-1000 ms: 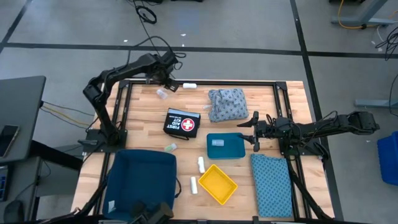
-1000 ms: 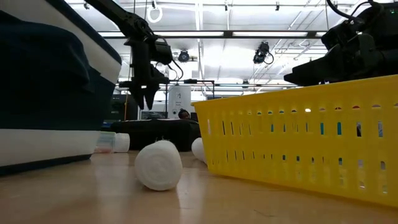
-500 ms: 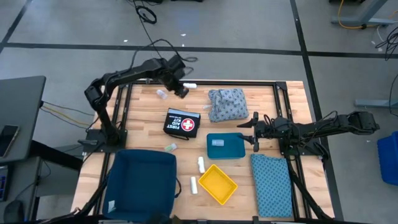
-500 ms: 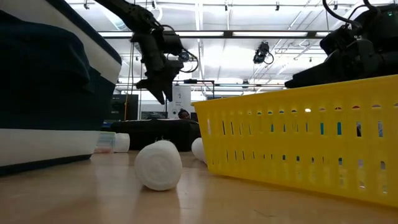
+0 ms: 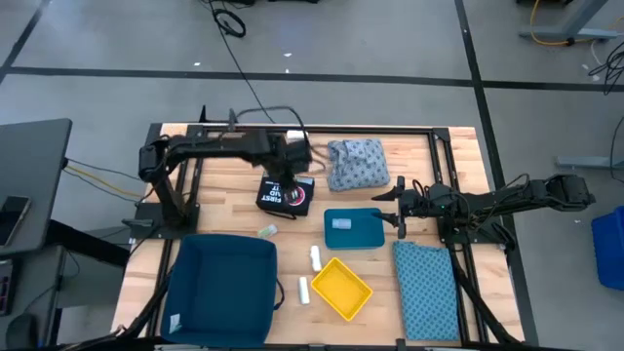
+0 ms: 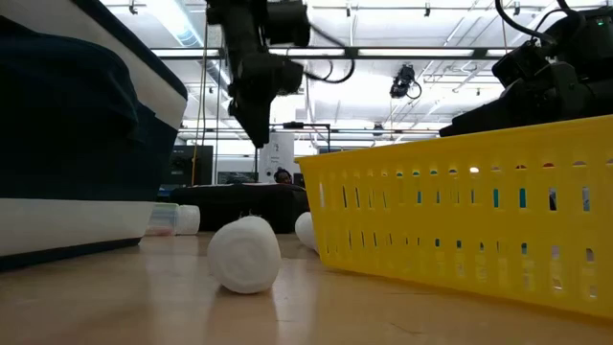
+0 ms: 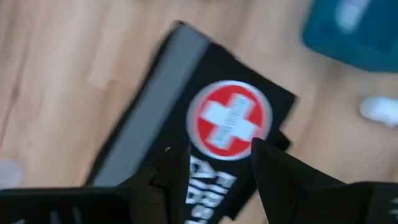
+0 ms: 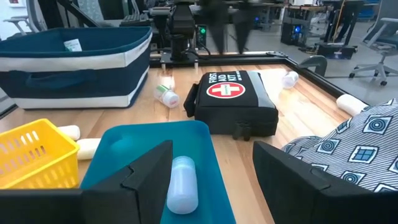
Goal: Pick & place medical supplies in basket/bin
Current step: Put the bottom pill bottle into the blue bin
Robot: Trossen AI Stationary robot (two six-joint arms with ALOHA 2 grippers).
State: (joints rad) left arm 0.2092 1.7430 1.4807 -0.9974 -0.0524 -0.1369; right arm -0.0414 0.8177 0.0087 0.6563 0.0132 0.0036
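My left gripper (image 5: pixel 284 177) hangs open, pointing down, over the black first aid kit (image 5: pixel 298 198), which fills the left wrist view (image 7: pixel 230 118); nothing is between its fingers. My right gripper (image 5: pixel 400 207) waits open and level at the right edge of the teal tray (image 5: pixel 366 239), in which a clear vial (image 8: pixel 182 183) lies. A grey-blue cloth bundle (image 5: pixel 356 161) rests at the far middle. The flat blue cloth (image 5: pixel 426 288) lies near right. Two white rolls (image 5: pixel 315 256) (image 5: pixel 304 290) and a vial (image 5: pixel 267 231) lie on the table by the yellow basket (image 5: pixel 353 302).
A navy bin (image 5: pixel 222 288) stands at the near left, its wall filling the left of the low view (image 6: pixel 77 144). The yellow basket (image 6: pixel 479 220) fills that view's right, with a white roll (image 6: pixel 244 254) in front. A black frame rims the table.
My left gripper has swung from the table's far left edge toward the right and the near side, rolling its wrist, and now hangs over the first aid kit. It stays high above the table. My right arm has kept still.
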